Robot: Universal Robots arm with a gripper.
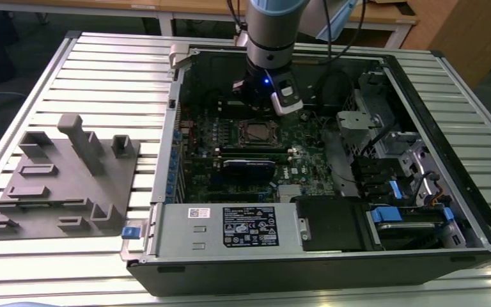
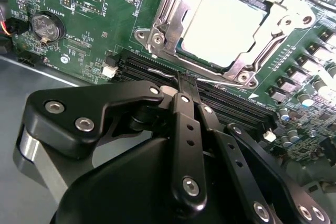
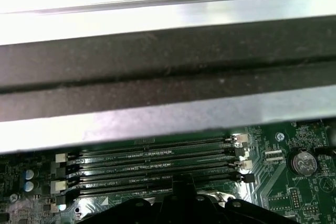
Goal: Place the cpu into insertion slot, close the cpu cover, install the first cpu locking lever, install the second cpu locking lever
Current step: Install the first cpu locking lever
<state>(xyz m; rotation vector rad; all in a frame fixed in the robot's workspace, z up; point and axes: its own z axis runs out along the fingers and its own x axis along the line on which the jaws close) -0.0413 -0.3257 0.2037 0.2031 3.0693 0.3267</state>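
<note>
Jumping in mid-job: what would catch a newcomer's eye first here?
In the second wrist view, the dull silver-grey square cpu lies framed by the thin silvery metal cpu cover. The black gripper sits beside it, over the long black memory slots. In the exterior view, the grey arm reaches into the open computer case.

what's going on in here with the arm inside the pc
A robot arm reaches into the open black computer case. The small silver-grey square cpu sits in its socket on the green board, with the thin silvery metal cpu cover lying down around it. The tool is closed, its tip at the socket's edge beside the long black memory slots. Whether the locking levers are latched is unclear.
</note>
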